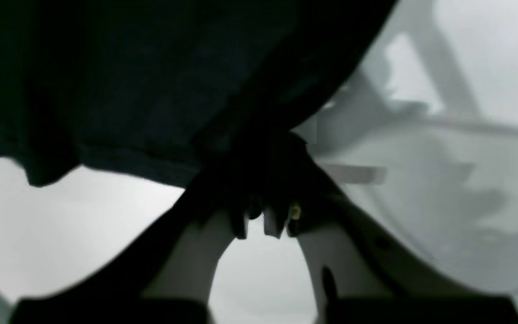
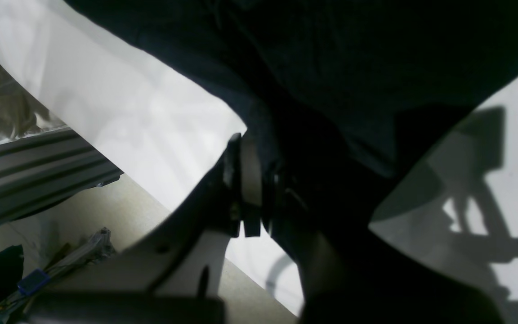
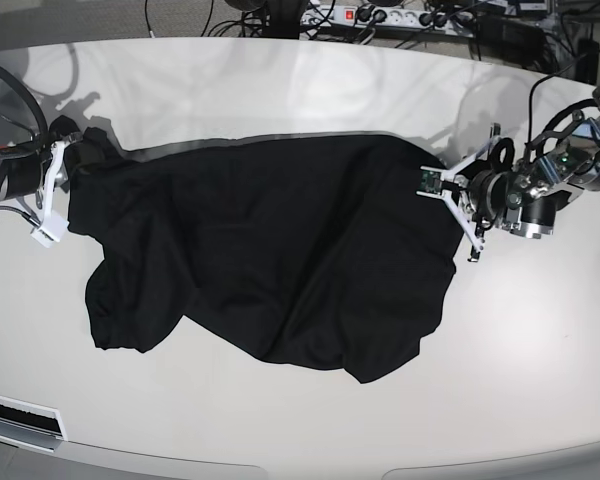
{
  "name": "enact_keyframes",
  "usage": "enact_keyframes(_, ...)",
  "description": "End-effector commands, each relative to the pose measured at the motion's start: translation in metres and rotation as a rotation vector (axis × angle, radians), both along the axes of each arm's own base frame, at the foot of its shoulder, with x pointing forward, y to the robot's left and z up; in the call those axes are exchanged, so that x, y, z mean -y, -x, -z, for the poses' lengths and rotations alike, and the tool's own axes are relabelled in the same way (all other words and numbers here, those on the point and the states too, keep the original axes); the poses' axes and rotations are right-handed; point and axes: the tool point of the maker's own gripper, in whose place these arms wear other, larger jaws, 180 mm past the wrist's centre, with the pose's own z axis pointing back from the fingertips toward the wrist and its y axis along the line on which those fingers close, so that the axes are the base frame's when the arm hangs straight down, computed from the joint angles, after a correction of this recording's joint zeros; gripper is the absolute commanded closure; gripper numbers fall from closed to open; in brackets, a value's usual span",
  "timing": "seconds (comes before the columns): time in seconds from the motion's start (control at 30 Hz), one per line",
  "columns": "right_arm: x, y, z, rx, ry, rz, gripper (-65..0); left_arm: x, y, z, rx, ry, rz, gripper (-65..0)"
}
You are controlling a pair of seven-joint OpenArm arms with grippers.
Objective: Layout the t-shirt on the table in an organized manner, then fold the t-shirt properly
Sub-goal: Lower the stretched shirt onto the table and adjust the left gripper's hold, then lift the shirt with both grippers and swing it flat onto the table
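No brand, label or writing can be read on the t-shirt (image 3: 280, 250) in any view. The base view alone shows its whole spread: it lies rumpled on the bench (image 3: 280, 90), long axis running left to right, stretched between the two arms, its near edge sagging in uneven folds. The left wrist view shows what that cannot: the left gripper (image 1: 263, 220) with its fingers closed on a bunch of black cloth, a hem hanging to one side. The right wrist view shows the right gripper (image 2: 252, 189) fingers pinched together on fabric at the bench edge, with floor clutter (image 2: 38, 274) below.
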Motion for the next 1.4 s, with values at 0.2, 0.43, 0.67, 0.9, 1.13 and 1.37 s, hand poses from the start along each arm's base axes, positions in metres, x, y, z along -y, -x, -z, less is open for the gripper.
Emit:
enact_keyframes(0.2,0.006,-0.019,-0.017,0.070,0.002,0.003,0.0,0.004,0.002,-0.013,0.015,-0.060,-0.004,0.0)
enact_keyframes(0.43,0.000,-0.038,-0.042,0.219,0.129,-0.117,0.0,0.015,-0.007,-0.054,0.126,-0.012,0.059,0.0)
enact_keyframes(0.67,-0.011,-0.056,-0.079,0.413,0.302,-0.258,0.0,-0.007,-0.031,-0.098,0.271,-0.018,0.036,0.0)
enact_keyframes(0.9,-0.021,-0.019,-0.068,0.371,0.320,-0.336,0.0,-0.020,0.032,-0.096,-0.048,0.038,0.034,0.0)
enact_keyframes(1.13,-0.018,0.047,-0.034,0.156,0.295,-0.373,0.0,-0.034,0.045,-0.100,-0.114,0.058,-0.040,0.0)
enact_keyframes(1.37,0.044,-0.117,-0.166,0.746,0.715,-0.097,0.0,-0.024,-0.166,-0.295,0.904,0.089,-0.052,0.0)
